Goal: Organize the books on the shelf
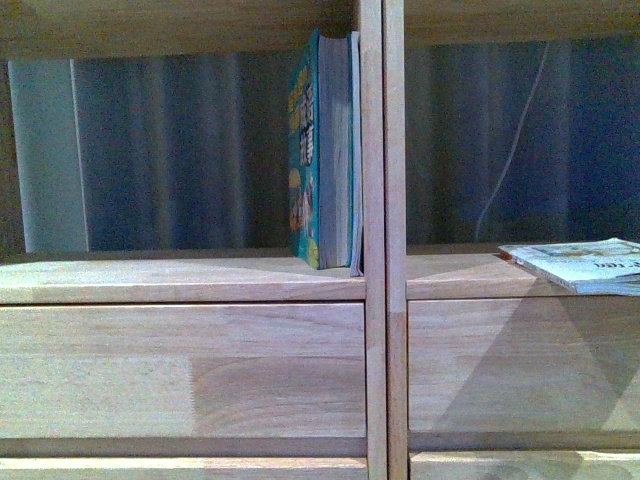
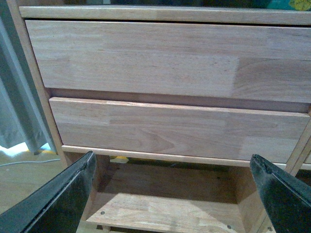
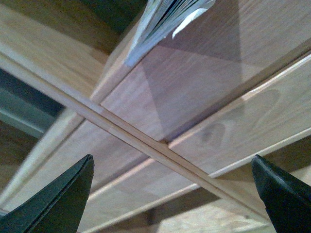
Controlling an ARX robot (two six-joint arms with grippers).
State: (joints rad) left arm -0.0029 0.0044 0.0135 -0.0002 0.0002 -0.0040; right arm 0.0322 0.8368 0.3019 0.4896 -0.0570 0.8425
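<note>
Both ends are spread wide for you, operator: your left gripper (image 2: 172,158) has its dark fingers (image 2: 63,194) far apart with nothing between them, facing two stacked drawer fronts (image 2: 170,63). Your right gripper (image 3: 172,159) gapes just the same, empty, pointed at the wood below a book's overhanging corner.

Now the books, in the front view. The teal books (image 1: 325,150) stand upright at about 12 o'clock, in the left compartment, pressed against the divider (image 1: 372,150) with their page edges toward you (yellow lettering shows on the outer cover). Over at 3 o'clock the thin book (image 1: 585,262) lies flat in the right compartment, its near corner poking past the front edge of the board.

Around them, the shelf (image 1: 180,280) is pale wood, with plain drawer fronts at 7 o'clock and at 5. Behind the open compartments hangs a dark, vertically folded curtain (image 1: 180,150), and a thin white cord (image 1: 515,140) runs down at 2 o'clock.
</note>
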